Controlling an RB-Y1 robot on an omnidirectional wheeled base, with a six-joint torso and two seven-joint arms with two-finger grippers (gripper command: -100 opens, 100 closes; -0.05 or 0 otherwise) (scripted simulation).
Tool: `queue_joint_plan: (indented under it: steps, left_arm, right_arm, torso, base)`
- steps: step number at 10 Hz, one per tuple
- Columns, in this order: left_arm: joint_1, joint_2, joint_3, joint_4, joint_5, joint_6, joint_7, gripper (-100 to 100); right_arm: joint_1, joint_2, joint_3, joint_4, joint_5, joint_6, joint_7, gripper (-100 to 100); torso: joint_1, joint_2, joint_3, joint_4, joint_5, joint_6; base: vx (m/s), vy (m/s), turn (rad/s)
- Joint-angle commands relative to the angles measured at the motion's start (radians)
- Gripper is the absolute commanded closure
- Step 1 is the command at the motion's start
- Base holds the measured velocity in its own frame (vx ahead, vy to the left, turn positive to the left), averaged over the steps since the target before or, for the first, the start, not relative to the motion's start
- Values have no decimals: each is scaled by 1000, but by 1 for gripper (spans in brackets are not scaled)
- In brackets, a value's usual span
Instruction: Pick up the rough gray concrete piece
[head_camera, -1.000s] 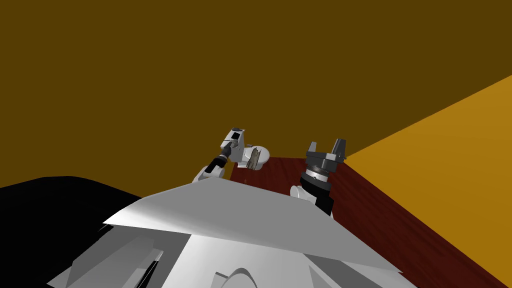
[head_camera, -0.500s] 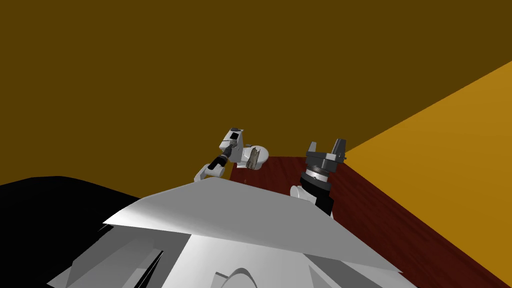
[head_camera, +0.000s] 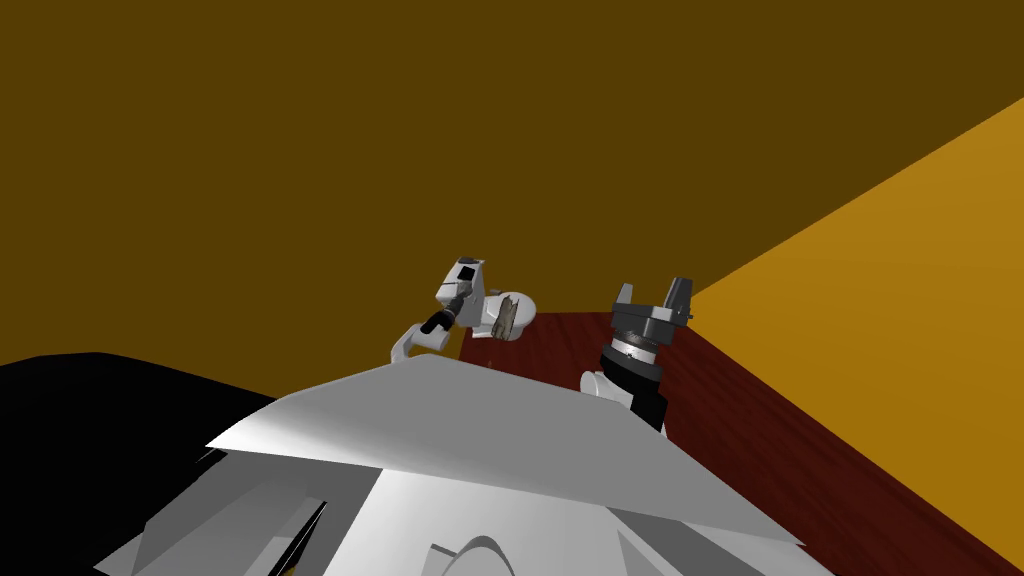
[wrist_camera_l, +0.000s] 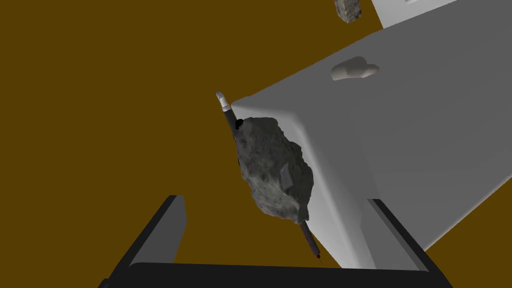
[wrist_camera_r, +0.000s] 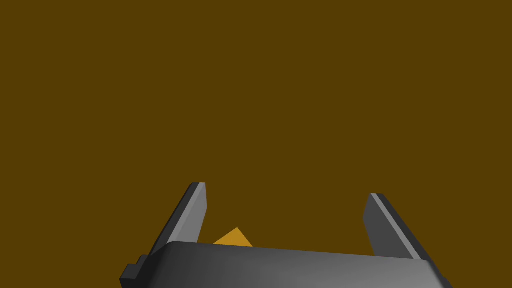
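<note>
The rough grey concrete piece rests against the rim of a white, smooth-edged fixture, with a thin dark rod with a white tip behind it. My left gripper is open. Its fingers stand on either side of the piece's near end without touching it. In the head view the piece hardly shows, right beside my left gripper. My right gripper is held up, open and empty, over the dark red floor.
A second small grey chunk and a pale lump lie farther along the fixture. A dark brown wall stands behind it and an orange wall to the right. A black area lies at the lower left.
The whole head view has shifted slightly, so I have moved a little. My left forearm has stretched a bit farther toward the fixture. The right gripper keeps its pose.
</note>
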Motion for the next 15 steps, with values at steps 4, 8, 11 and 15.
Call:
queue_joint_plan:
  steps: [4, 8, 11, 15]
  left_arm:
    - [-29, 32, 1, 38, -18, 52, -5, -100]
    - [-39, 30, 4, 57, -21, 44, -6, 100]
    - [-39, 30, 4, 57, -21, 45, -5, 100]
    - [-38, 30, 4, 57, -21, 45, -5, 0]
  right_arm:
    - [0, 0, 0, 0, 0, 0, 0, 0]
    - [0, 0, 0, 0, 0, 0, 0, 0]
    - [0, 0, 0, 0, 0, 0, 0, 0]
    - [0, 0, 0, 0, 0, 0, 0, 0]
  torso:
    - [2, -7, -4, -1, 0, 0]
    - [-2, -1, -1, 0, 0, 0]
    - [-3, 0, 0, 0, 0, 1]
    - [-3, 0, 0, 0, -1, 1]
  base:
    - [89, 39, -58]
    - [28, 7, -5]
    - [0, 0, 0]
    - [0, 0, 0]
